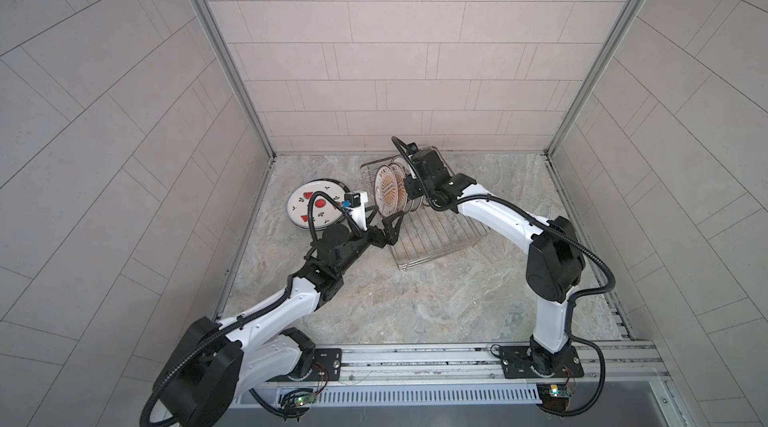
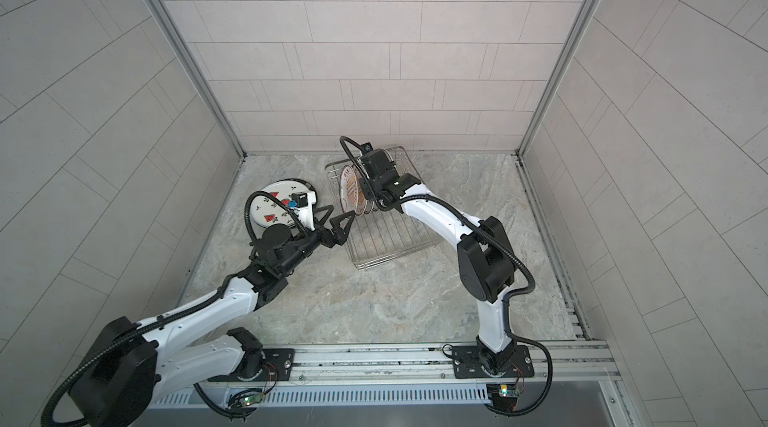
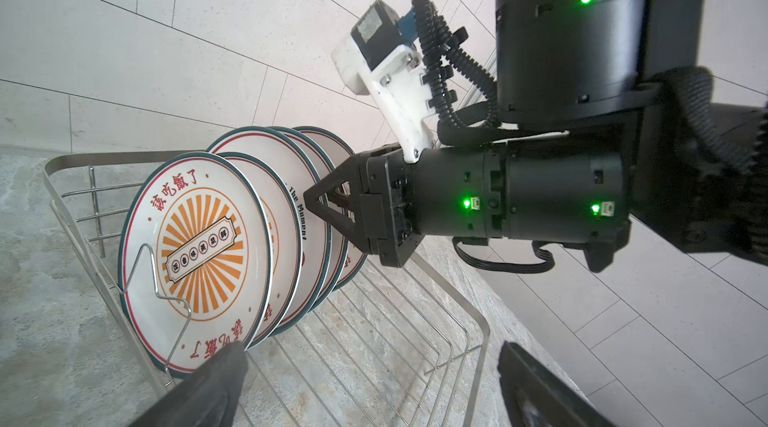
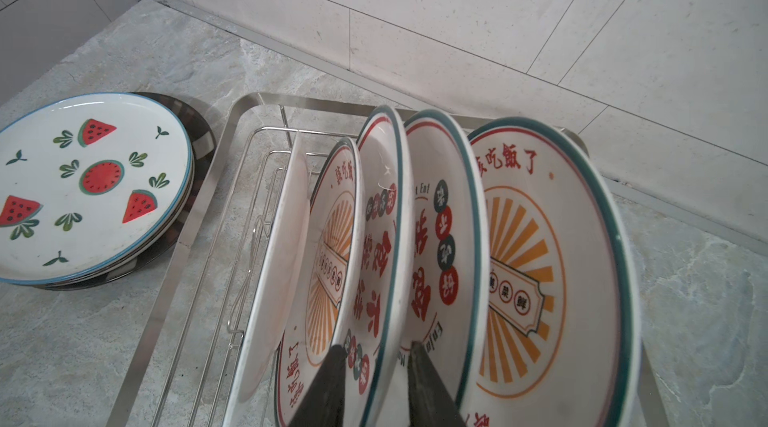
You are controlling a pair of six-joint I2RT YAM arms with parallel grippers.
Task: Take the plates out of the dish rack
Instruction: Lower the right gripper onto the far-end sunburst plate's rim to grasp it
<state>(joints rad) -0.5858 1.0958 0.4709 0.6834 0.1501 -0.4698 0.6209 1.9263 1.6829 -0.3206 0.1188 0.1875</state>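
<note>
The silver wire dish rack (image 1: 436, 246) (image 2: 395, 246) (image 3: 482, 321) (image 4: 195, 229) holds several upright plates (image 1: 388, 192) (image 2: 351, 192) at its far end. Foremost in the left wrist view is an orange-sunburst plate (image 3: 195, 246). My right gripper (image 1: 409, 192) (image 4: 378, 348) reaches in from above, shut on the rim of a teal-rimmed plate with red characters (image 4: 382, 217), one finger on each face. My left gripper (image 1: 384, 219) (image 2: 336, 217) (image 3: 370, 366) is open beside the rack's near-left side, holding nothing.
Left of the rack, a watermelon plate (image 1: 316, 206) (image 2: 274, 204) (image 4: 91, 183) tops a flat stack with a dark-striped plate (image 4: 199, 129) beneath. Tiled walls close three sides of the marble counter. A metal rail (image 1: 415, 358) runs along the front.
</note>
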